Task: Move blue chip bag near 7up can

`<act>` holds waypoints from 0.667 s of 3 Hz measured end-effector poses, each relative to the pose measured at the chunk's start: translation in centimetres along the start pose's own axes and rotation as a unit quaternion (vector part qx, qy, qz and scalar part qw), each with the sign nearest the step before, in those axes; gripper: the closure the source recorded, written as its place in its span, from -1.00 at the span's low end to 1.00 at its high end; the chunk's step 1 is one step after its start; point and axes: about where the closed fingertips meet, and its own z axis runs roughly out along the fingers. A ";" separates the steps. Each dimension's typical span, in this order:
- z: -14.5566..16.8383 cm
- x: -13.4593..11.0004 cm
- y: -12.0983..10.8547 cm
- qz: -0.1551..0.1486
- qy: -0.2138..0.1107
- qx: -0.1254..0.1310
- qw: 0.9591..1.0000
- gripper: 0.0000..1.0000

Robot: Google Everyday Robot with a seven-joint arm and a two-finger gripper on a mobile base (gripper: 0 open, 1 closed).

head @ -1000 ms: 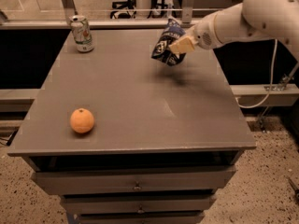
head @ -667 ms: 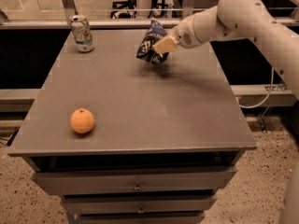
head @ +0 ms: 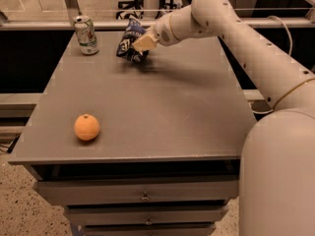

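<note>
The blue chip bag [head: 129, 41], dark navy with white lettering, is crumpled and held at the far middle of the grey table [head: 147, 112]. My gripper [head: 138, 44] is shut on the blue chip bag, at its right side, with the bag just above or touching the tabletop. The 7up can [head: 86, 35], silver-white and green with a silver top, stands upright at the far left corner, a short gap to the left of the bag. My white arm [head: 231, 28] reaches in from the right.
A round orange fruit [head: 87, 127] lies at the near left of the table. Drawers [head: 142, 195] sit under the tabletop. A rail [head: 59, 24] runs behind the table's far edge.
My gripper has carried the blue chip bag to the left along the far side of the table, closer to the 7up can. The can and the orange have not moved.
</note>
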 end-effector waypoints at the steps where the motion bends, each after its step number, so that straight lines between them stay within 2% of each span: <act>1: 2.3 -1.3 1.1 -0.004 -0.008 -0.024 1.000 1.00; 2: 4.9 -2.4 2.7 -0.002 -0.012 -0.054 0.998 0.81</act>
